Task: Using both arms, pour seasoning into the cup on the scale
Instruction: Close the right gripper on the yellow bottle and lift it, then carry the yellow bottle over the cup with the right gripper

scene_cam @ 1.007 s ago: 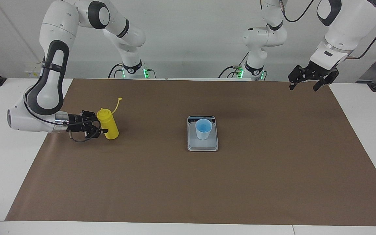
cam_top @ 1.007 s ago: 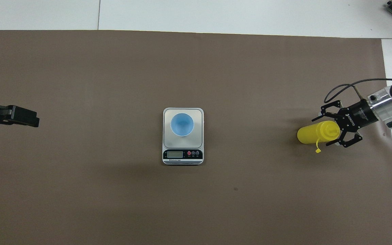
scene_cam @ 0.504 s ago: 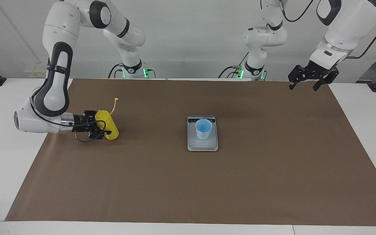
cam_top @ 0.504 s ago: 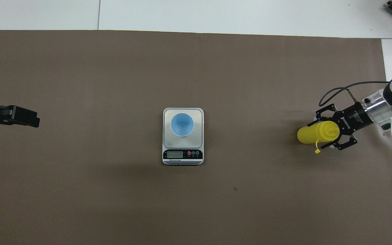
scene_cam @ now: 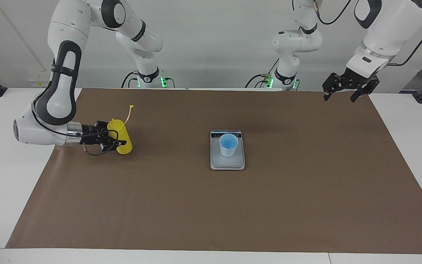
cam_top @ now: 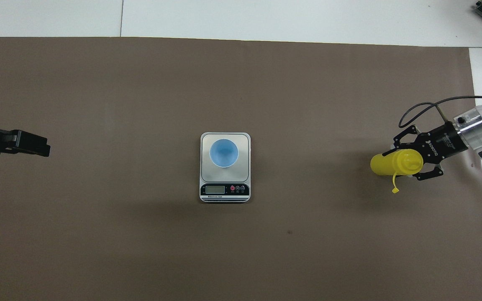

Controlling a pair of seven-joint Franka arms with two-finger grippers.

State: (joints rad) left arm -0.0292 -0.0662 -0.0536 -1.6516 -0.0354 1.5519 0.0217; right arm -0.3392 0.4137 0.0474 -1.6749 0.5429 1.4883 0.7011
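Seasoning bottle (scene_cam: 121, 139), light squeezable plastic, clamped mid-body by right gripper (scene_cam: 113, 140); firm sideways hold could dent it; left gripper (scene_cam: 344, 89) waits, fingers spread.

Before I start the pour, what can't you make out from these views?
Readout on the scale: digits too small in the overhead view; the cup partly hides the display in the facing view.
Fill level of the seasoning bottle: opaque wall, both views.
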